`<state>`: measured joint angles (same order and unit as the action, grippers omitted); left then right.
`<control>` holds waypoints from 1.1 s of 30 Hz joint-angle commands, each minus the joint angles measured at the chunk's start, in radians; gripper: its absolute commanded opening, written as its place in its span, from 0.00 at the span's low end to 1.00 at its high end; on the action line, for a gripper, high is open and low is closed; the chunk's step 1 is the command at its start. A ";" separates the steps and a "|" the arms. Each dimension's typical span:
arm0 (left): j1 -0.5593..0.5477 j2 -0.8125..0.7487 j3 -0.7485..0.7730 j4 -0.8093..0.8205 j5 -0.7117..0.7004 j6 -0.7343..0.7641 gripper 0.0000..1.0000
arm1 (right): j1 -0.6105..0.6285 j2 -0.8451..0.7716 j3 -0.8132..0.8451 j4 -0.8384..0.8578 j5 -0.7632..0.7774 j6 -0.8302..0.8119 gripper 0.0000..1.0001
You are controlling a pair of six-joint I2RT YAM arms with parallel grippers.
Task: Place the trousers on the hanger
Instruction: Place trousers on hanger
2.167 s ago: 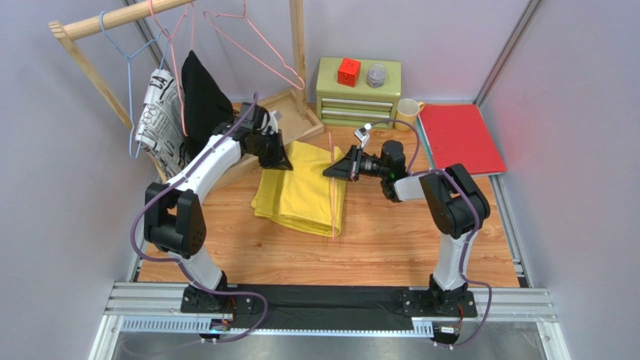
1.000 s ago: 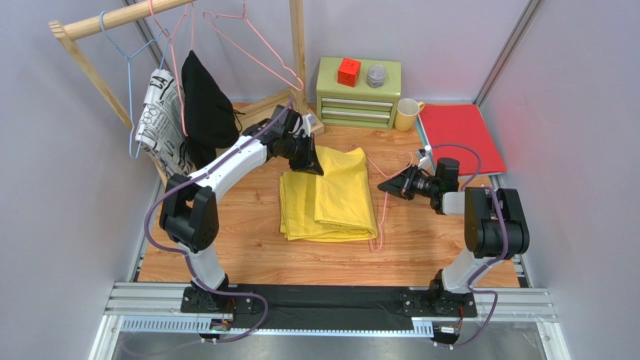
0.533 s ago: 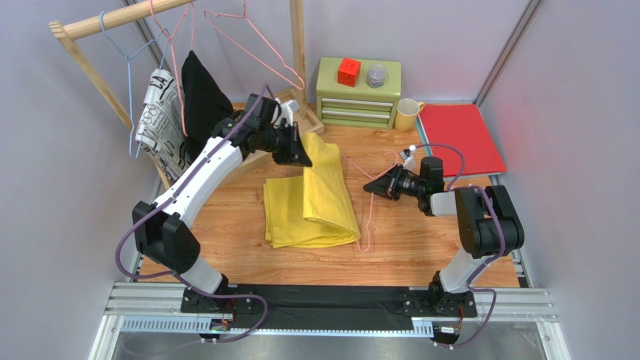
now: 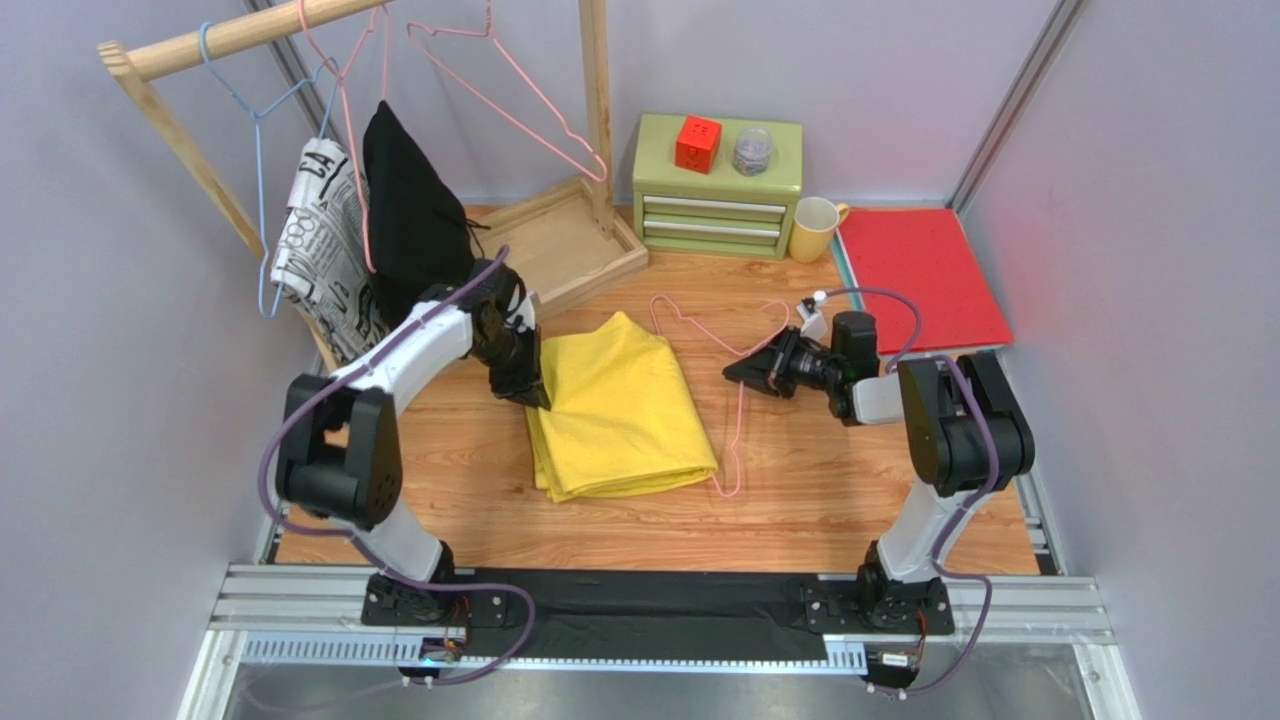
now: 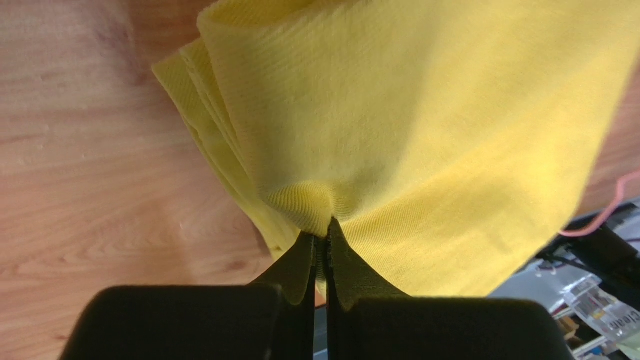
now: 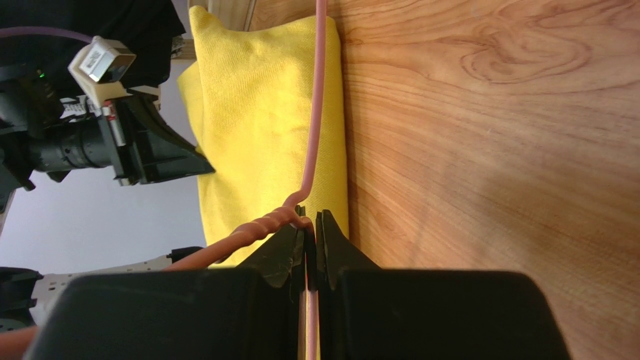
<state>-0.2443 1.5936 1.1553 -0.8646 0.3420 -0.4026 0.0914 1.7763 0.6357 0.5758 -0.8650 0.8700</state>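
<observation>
The yellow trousers [image 4: 624,408] lie folded on the wooden table, left of centre. My left gripper [image 4: 538,399] is shut on their left edge; the wrist view shows the cloth [image 5: 421,127] pinched between its fingertips [image 5: 326,229]. A pink wire hanger [image 4: 736,393] lies just right of the trousers, its hook toward the back. My right gripper [image 4: 736,375] is shut on the hanger at the twisted neck [image 6: 259,229]; the hanger's wire [image 6: 318,105] runs along the trousers' edge [image 6: 255,112] in the right wrist view.
A wooden rail [image 4: 226,38] at the back left carries more pink hangers [image 4: 504,90], a light blue hanger [image 4: 256,113], a black garment [image 4: 409,203] and a patterned garment [image 4: 323,225]. A wooden tray [image 4: 564,240], green drawer box [image 4: 714,188], yellow mug [image 4: 815,228] and red folder [image 4: 920,278] stand at the back.
My left gripper has swung down and left with the trousers' edge, laying the cloth flat. The hanger in my right gripper has shifted slightly beside the trousers.
</observation>
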 commanded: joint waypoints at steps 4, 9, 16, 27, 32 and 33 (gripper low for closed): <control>-0.015 0.198 0.160 0.016 -0.085 0.099 0.00 | -0.035 0.000 0.081 -0.072 0.107 -0.137 0.00; -0.108 0.152 0.357 0.010 0.141 -0.023 0.00 | -0.134 -0.029 0.151 -0.189 0.080 -0.204 0.00; -0.231 0.141 0.654 0.131 0.284 -0.214 0.00 | -0.107 0.005 0.101 0.034 0.044 0.099 0.00; -0.222 0.125 0.744 0.196 0.359 -0.294 0.00 | -0.096 0.018 -0.024 0.019 0.138 -0.008 0.00; -0.121 -0.032 0.488 0.030 0.252 -0.130 0.00 | -0.096 0.006 0.025 0.004 0.169 -0.017 0.00; -0.104 -0.050 0.378 -0.043 0.209 -0.089 0.00 | -0.097 0.003 0.031 0.007 0.169 -0.014 0.00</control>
<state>-0.4389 1.7287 1.7214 -0.7769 0.5972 -0.6121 0.0036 1.7668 0.6296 0.6239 -0.8242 0.9257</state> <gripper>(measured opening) 0.016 0.043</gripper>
